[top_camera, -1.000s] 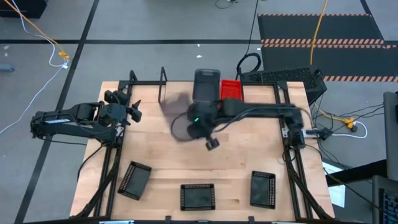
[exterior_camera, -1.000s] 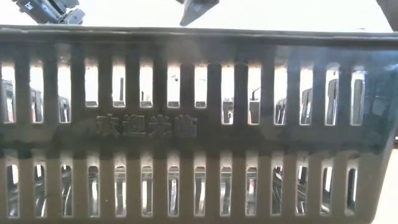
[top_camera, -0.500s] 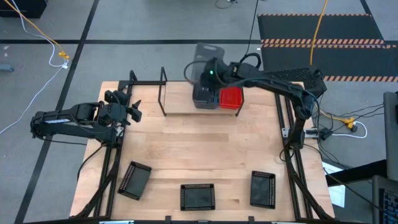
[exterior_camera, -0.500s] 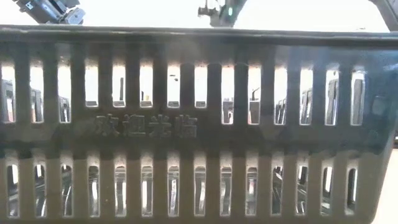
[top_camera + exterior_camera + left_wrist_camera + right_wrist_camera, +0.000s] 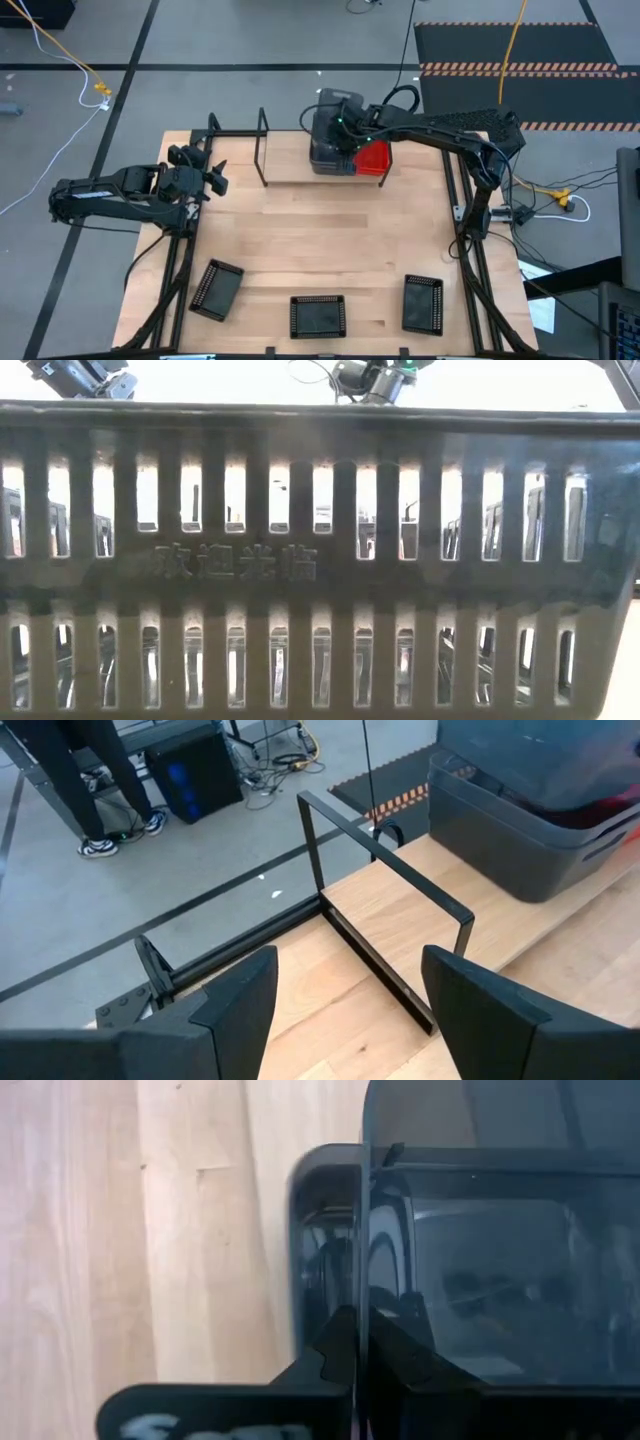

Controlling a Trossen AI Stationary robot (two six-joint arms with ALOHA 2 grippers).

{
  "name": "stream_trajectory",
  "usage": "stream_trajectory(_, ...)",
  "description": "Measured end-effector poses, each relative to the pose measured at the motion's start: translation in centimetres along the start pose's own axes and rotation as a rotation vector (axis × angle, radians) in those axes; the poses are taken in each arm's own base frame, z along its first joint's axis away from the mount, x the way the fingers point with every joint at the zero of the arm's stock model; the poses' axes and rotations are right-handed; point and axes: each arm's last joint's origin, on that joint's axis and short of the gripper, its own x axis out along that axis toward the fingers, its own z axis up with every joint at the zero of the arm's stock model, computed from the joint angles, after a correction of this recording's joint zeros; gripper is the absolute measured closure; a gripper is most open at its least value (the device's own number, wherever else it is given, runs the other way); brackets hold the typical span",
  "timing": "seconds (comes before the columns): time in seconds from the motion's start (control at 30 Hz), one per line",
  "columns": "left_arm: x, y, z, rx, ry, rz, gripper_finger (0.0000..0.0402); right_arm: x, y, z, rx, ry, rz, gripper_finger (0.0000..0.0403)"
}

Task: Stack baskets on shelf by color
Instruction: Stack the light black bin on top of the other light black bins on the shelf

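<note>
My right gripper (image 5: 345, 126) reaches to the far edge and is shut on a grey basket (image 5: 333, 135), held over the grey stack on the shelf (image 5: 290, 168). A red basket (image 5: 373, 158) sits on the shelf right beside that stack. Three black baskets lie along the near edge (image 5: 217, 288) (image 5: 318, 315) (image 5: 422, 302); the middle one's slotted wall (image 5: 320, 560) fills the low view. My left gripper (image 5: 207, 170) waits open at the table's left side, and its wrist view shows the shelf's black frame (image 5: 390, 870) and the grey baskets (image 5: 520, 810). My right gripper (image 5: 362, 1355) pinches one side wall (image 5: 364, 1280) of the grey basket just below its rim, one finger inside the basket and one outside, coming from above. The basket is upright over the grey stack; whether it rests on the stack cannot be told.
The shelf's thin black upright frames (image 5: 263, 148) stand on the far part of the table, one to the left of the grey stack, the other to the right of the red basket. Bare wooden tabletop (image 5: 320, 235) lies between the shelf and the black baskets. Cables and a keyboard lie beyond the far right corner.
My right arm has swung from the middle of the table toward the far edge, carrying the grey basket up over the grey stack on the shelf, then settling it a little lower and nearer beside the red basket. It stays shut on the basket.
</note>
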Motion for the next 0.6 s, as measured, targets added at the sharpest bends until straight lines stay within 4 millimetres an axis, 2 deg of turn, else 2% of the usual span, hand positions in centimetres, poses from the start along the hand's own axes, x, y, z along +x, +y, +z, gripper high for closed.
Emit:
stream_trajectory(0.37,0.0,0.0,-0.1,-0.004,0.009,-0.004,0.0151,0.1,1.7,0.4,-0.022,-0.002,0.037,0.0403)
stream_trajectory(0.6,0.0,0.0,-0.1,0.003,0.008,-0.005,0.0151,1.2,1.9,-0.4,-0.007,0.020,0.058,0.0403)
